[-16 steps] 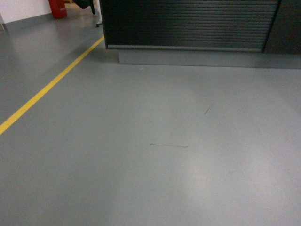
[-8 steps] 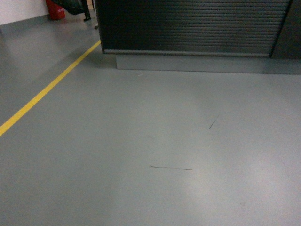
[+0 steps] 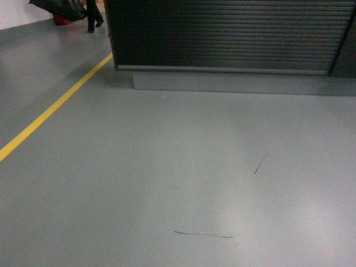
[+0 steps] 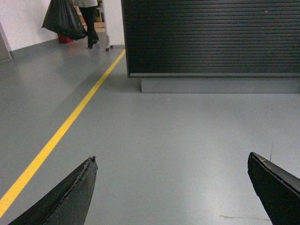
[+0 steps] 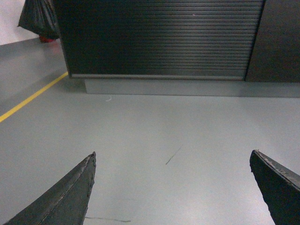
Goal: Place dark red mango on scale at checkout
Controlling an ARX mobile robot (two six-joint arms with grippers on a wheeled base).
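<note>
1. Your dark ribbed checkout counter [image 3: 222, 36] fills the top of the head view. Its long axis runs left to right and its horizontally slatted front faces you, above a grey plinth [image 3: 239, 83].
2. You cannot see the counter's top, so neither mango nor scale shows in any view.
3. Your left end effector [image 4: 172, 187] is spread wide, its two black fingertips [image 4: 70, 197] at the lower corners of the wrist view with only grey floor [image 3: 167, 167] between them.
4. Your right end effector [image 5: 173, 187] is spread equally wide and holds nothing.
5. A yellow floor line [image 3: 53, 108] runs diagonally past the counter's left corner.
6. A person carrying a black bag [image 4: 63, 21] stands beyond that corner.
</note>
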